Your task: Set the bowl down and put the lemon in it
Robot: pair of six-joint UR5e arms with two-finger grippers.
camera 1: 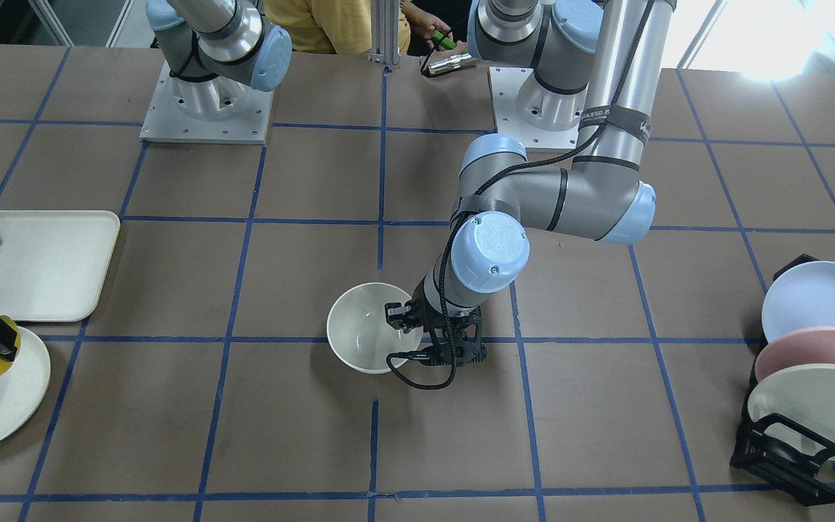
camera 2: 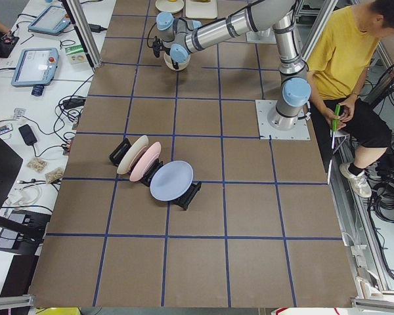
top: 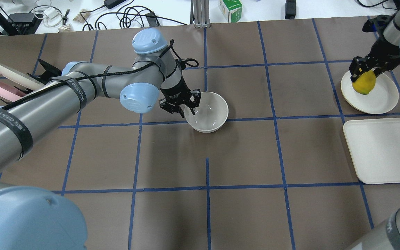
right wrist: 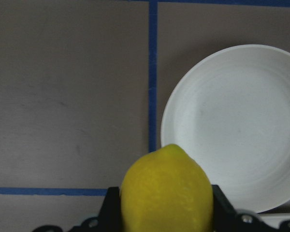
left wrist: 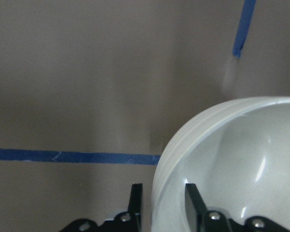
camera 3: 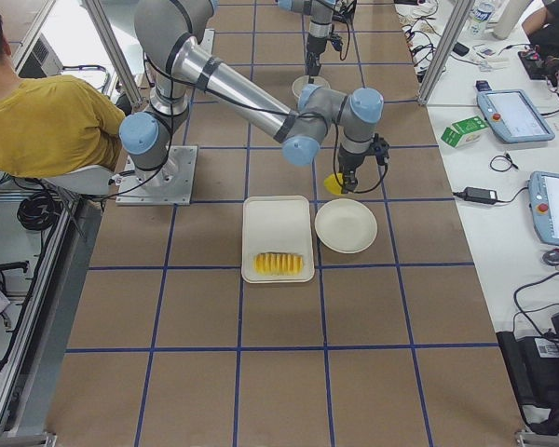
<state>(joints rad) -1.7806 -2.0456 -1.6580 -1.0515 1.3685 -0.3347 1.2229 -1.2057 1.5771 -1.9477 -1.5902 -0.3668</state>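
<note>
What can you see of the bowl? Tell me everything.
The bowl is small, deep, round and off-white, glossy inside with a faintly ridged outer wall, like glazed ceramic or plastic. It is empty and upright, and seems to rest on the brown table near the middle, over a blue tape line. The left gripper straddles its rim, one finger inside and one outside. The rim is not clamped. Nothing else touches it.
</note>
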